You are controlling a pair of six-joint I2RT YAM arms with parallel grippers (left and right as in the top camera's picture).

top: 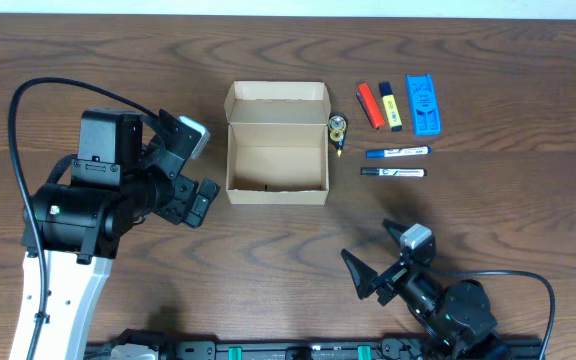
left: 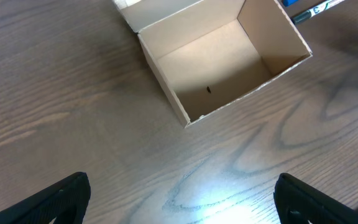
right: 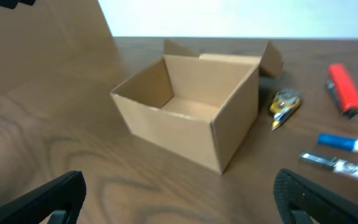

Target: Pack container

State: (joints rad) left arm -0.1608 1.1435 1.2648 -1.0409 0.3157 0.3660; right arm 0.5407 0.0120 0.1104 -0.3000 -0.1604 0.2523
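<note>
The container (top: 230, 165) is an open tan cardboard box, flap lid folded back, empty inside; it also shows in the left wrist view (left: 166, 81) and the right wrist view (right: 166, 134). Right of it lie a yellow-and-black tape dispenser (top: 338, 128), a red stapler (top: 369, 104), a yellow marker (top: 390, 105), a blue flat item (top: 424, 104), a blue pen (top: 398, 152) and a black-and-white pen (top: 393, 172). My left gripper (top: 200, 172) is open and empty just left of the box. My right gripper (top: 380, 255) is open and empty, nearer the front than the pens.
The wooden table (top: 488, 230) carries everything. In the right wrist view the tape dispenser (right: 284, 104), red stapler (right: 345, 88) and two pens (right: 344, 155) lie right of the box. The left wrist view shows bare wood between the fingers (left: 180, 186).
</note>
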